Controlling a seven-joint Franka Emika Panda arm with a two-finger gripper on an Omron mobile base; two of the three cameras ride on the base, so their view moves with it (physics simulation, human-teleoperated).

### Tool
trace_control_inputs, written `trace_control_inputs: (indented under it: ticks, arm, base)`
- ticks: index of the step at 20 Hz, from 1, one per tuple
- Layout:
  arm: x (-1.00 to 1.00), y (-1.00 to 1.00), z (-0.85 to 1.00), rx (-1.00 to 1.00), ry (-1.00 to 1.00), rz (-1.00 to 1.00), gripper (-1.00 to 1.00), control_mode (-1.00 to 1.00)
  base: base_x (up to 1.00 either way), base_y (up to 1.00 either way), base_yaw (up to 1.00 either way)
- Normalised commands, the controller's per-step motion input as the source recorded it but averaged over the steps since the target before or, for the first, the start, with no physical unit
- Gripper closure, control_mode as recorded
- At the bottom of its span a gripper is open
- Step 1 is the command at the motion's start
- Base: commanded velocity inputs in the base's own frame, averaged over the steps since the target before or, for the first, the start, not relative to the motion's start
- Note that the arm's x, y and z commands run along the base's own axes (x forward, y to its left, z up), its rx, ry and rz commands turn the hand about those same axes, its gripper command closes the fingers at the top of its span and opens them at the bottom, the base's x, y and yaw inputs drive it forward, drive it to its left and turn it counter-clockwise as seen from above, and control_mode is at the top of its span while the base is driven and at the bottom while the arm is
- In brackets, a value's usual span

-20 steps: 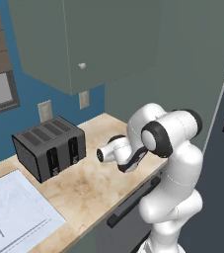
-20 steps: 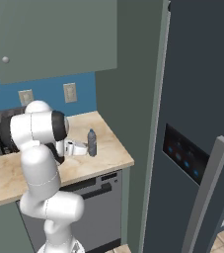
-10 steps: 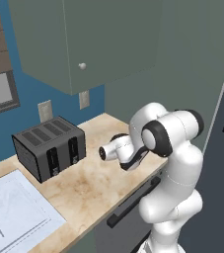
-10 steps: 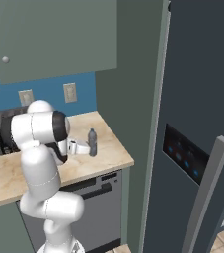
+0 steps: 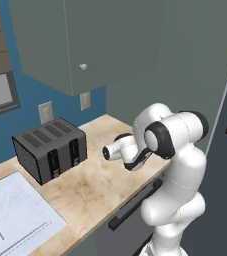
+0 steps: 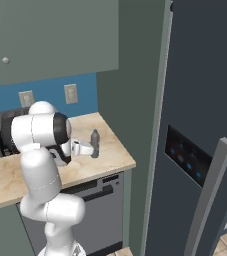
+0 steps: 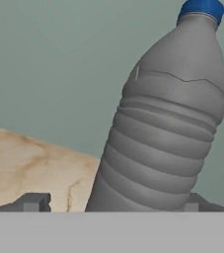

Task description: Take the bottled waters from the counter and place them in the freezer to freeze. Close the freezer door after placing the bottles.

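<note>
Grey ribbed plastic with a blue cap is seen on the bottle (image 7: pixel 165 133), standing on the bench (image 7: pixel 29 163) between the spread-apart, ungripping gripper (image 7: pixel 113 203) tips, its base cut off.

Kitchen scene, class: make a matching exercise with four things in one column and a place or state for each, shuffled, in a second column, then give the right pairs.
Things:
1. grey bottle
2. toaster
3. freezer door
4. gripper

Places or states:
A. swung open, its dispenser panel lit blue
B. at the back of the counter, below the wall outlets
C. open, one finger on each side of the bottle
D. upright near the counter's end by the tall panel

Pairs: 1-D, 2-B, 3-A, 4-C
</note>
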Motion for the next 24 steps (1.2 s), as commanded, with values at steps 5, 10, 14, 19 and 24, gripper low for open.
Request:
trace_control_inputs:
  ticks: [5, 10, 14, 19, 24]
  arm:
    - [0.0, 0.0, 0.0, 0.0, -0.04, 0.0, 1.0, -1.0]
    - [0.0, -0.09, 0.0, 0.01, -0.05, 0.01, 1.0, -1.0]
    - [-0.04, -0.14, 0.0, 0.04, -0.1, 0.01, 1.0, -1.0]
    - [-0.57, 0.0, 0.71, 0.08, -0.14, 0.0, 1.0, -1.0]
    - [-0.84, 0.02, 1.0, 0.09, -0.03, 0.04, 1.0, -1.0]
  base:
    - [0.0, 0.0, 0.0]
    - [0.0, 0.0, 0.0]
    - [0.0, 0.0, 0.0]
    - [0.0, 0.0, 0.0]
    - [0.0, 0.0, 0.0]
